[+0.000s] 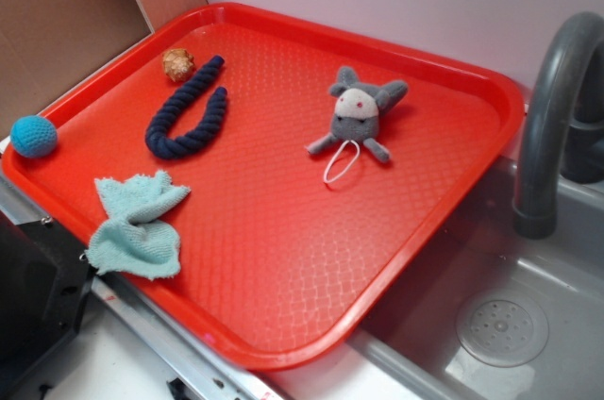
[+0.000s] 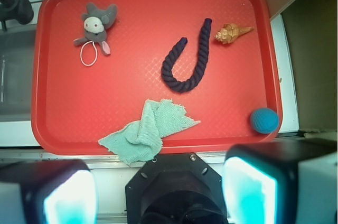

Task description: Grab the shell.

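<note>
Shell up in the top right of the wrist view, a tan, bumpy thing with a pointed tip aimed right, lying on the red tray. From the side camera it sits in the upper left of the frame, near the tray's far rim. Just left of it in the wrist view, the tip of a dark blue rope nearly meets it; the rope curls in a U, open toward the top. Below and to the right, a blue crocheted ball rests by the tray's lower right corner. Pale green cloth, crumpled, lies at the lower middle edge. Over at the upper left, a small grey stuffed mouse with a white loop. And the claw: jaws spread wide at the bottom of the frame, holding nothing, well back from the shell.
</note>
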`<state>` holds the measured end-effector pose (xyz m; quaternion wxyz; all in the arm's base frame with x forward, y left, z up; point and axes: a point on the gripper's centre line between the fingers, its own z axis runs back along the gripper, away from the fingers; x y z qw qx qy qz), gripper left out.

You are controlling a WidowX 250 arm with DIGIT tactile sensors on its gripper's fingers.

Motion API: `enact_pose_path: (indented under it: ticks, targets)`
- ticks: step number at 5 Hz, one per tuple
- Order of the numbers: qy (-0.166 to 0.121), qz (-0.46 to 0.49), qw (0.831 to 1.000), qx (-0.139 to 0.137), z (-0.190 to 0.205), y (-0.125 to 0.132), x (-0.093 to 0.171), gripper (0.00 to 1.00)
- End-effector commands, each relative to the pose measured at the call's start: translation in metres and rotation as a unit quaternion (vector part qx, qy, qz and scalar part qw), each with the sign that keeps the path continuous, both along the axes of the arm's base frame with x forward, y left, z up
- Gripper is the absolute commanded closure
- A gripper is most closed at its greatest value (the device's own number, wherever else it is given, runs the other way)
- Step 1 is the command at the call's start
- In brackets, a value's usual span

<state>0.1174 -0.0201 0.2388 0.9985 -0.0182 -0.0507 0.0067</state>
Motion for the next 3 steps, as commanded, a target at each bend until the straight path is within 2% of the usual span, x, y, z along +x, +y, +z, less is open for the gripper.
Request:
enact_pose_path:
  ticks: [1, 2, 3]
  targets:
    - [0.0, 0.0, 1.0, 0.0, 0.0, 0.0, 0.0, 0.0]
    - [-0.003, 0.064, 0.998, -0.027, -0.01, 0.008, 0.013, 0.0]
    - [0.016, 0.189, 0.98, -0.064, -0.029, 0.018, 0.032, 0.0]
